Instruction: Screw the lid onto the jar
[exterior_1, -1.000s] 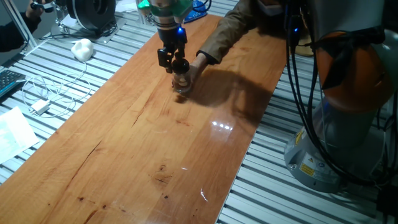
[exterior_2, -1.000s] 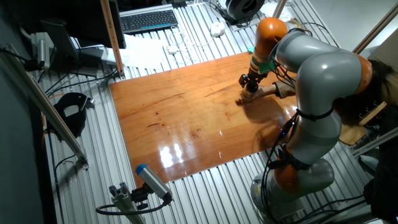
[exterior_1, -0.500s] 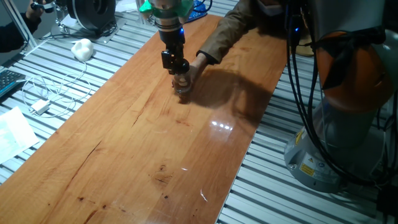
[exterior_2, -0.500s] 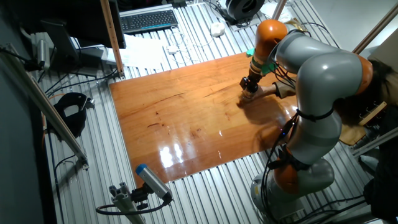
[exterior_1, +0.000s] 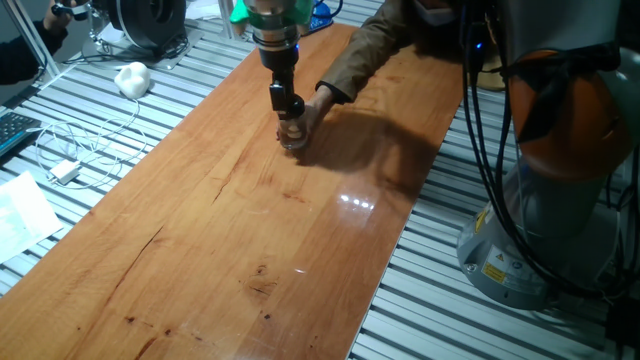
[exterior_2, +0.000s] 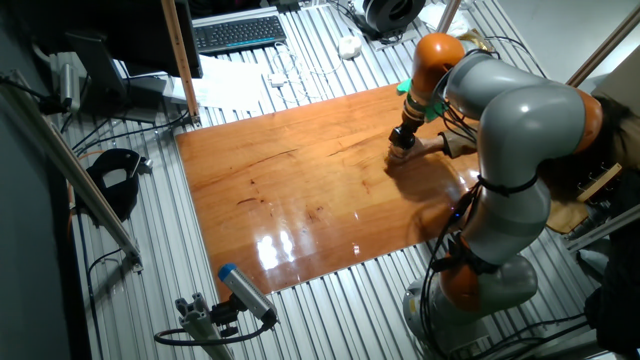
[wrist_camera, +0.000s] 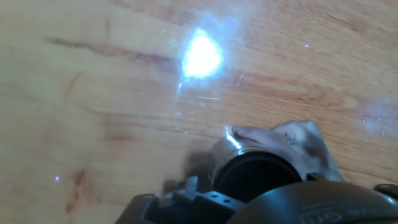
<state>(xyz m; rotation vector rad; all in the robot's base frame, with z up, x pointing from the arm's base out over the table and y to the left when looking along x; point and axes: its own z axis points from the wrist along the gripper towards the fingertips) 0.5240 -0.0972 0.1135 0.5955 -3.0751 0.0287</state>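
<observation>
Wooden worktop (exterior_1: 200, 220) is carrying the jar (exterior_1: 292, 137) near its far edge, where a person's hand (exterior_1: 312, 112) is steadying it while the gripper (exterior_1: 287, 103), open wide around the lid (exterior_1: 290, 105), is seating it on top. From the other side, the gripper (exterior_2: 401, 142) is standing upright over the jar. Along the fingers, the lid (wrist_camera: 255, 177) is filling the jar's (wrist_camera: 239, 149) mouth; threading looks under way, and turning straight down should finish it.

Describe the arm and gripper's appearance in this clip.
The arm has rounded silver-grey segments with orange joint bands, and black cables hang beside its base. A green ring tops the wrist. The gripper is small, black and narrow.
</observation>
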